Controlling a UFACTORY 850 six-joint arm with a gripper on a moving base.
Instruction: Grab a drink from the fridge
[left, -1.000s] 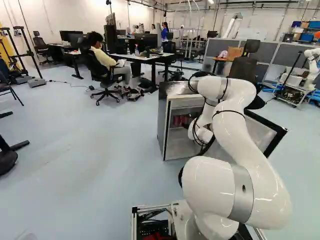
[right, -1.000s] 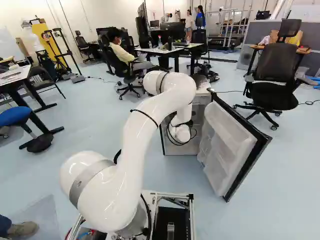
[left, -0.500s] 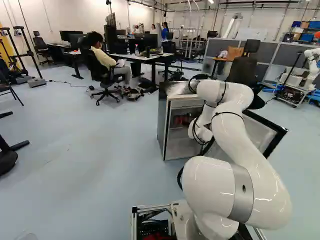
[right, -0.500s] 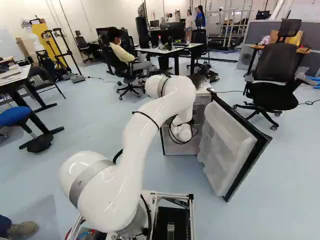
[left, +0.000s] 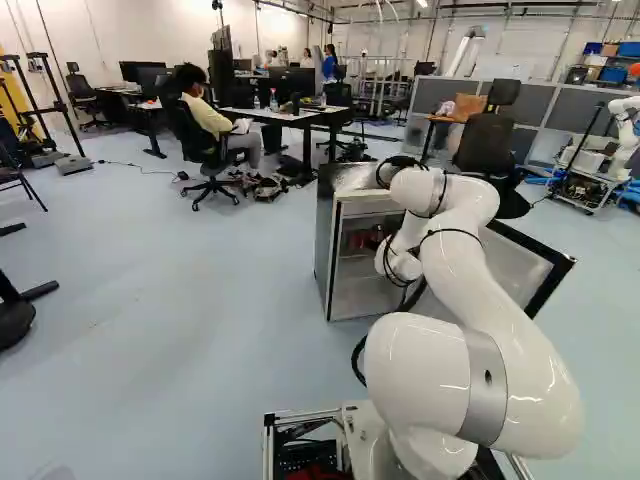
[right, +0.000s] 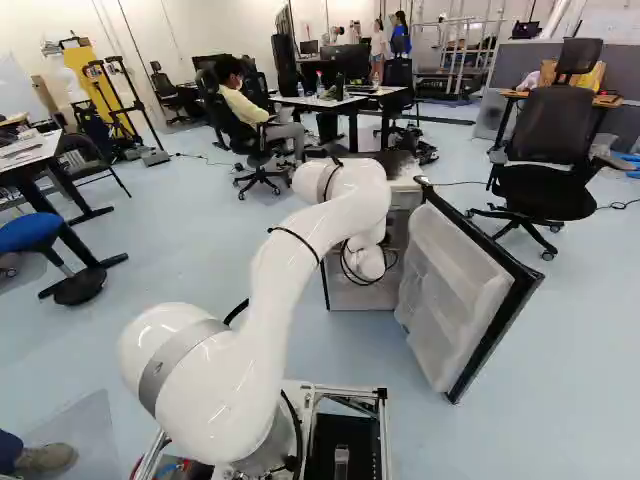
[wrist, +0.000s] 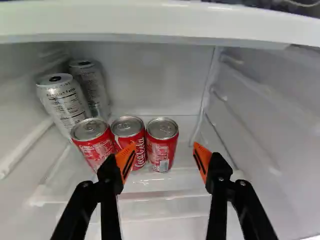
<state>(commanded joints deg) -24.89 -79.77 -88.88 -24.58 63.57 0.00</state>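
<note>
At the fridge opening in the left base view, my gripper (left: 382, 235) shows only as a dark part. The fridge (left: 325, 250) stands with its door (right: 455, 295) swung open. Three red cans (wrist: 162, 144) (wrist: 129, 139) (wrist: 93, 142) stand side by side on its shelf (wrist: 165, 194). Behind them two silver cans (wrist: 66, 105) (wrist: 92, 86) lean at one side wall. Seen from the wrist, my gripper (wrist: 163, 151) is open, nothing held. One finger overlaps the middle red can from this camera; the end red can stands ahead, between the finger directions.
A white ledge (wrist: 160, 22) spans the compartment above the cans, and a ribbed side wall (wrist: 270, 110) rises beside the gripper. An office chair (right: 550, 150) stands beyond the door. Another robot (left: 625, 125) is at the far right of the left base view.
My arm's upper bend has sunk and shifted slightly leftward in the left base view, while its end has moved only a little. The base, fridge and door have stayed put.
</note>
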